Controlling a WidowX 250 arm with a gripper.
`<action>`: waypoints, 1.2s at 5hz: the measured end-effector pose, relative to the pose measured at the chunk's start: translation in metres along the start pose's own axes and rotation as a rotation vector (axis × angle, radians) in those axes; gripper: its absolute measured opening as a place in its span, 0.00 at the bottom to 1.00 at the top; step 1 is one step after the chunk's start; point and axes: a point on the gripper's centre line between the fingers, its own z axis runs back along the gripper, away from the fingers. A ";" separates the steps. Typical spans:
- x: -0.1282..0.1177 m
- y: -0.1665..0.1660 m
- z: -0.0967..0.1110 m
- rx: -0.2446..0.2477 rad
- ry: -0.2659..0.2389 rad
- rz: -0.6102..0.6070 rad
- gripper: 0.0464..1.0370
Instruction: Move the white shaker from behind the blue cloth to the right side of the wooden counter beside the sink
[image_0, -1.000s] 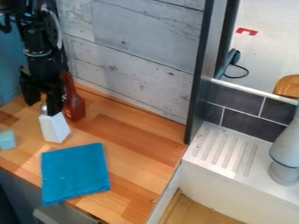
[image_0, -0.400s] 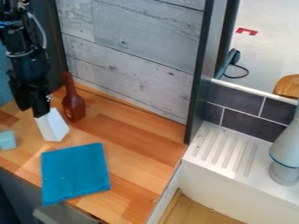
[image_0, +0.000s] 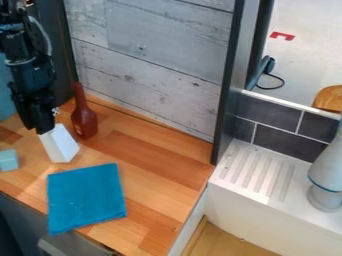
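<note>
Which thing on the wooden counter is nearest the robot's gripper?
The tapered white block, its top right at the gripper; the pale blue block and brown bottle are farther off.

Cloth (image_0: 87, 198) on counter (image_0: 157, 150), near side. Block (image_0: 59, 144) just beyond cloth's far left part. Cube (image_0: 8, 160) at far left edge of view, left of block. Bottle (image_0: 84, 123) to block's right, slightly farther back. Wall (image_0: 153, 57) behind counter. Sink (image_0: 267, 192) to the right, past the counter's right edge.
</note>
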 end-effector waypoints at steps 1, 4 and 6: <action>0.000 -0.002 -0.001 -0.034 0.002 -0.021 0.45; 0.010 -0.096 0.063 -0.046 -0.106 -0.164 0.45; 0.024 -0.184 0.045 0.063 -0.142 -0.303 0.45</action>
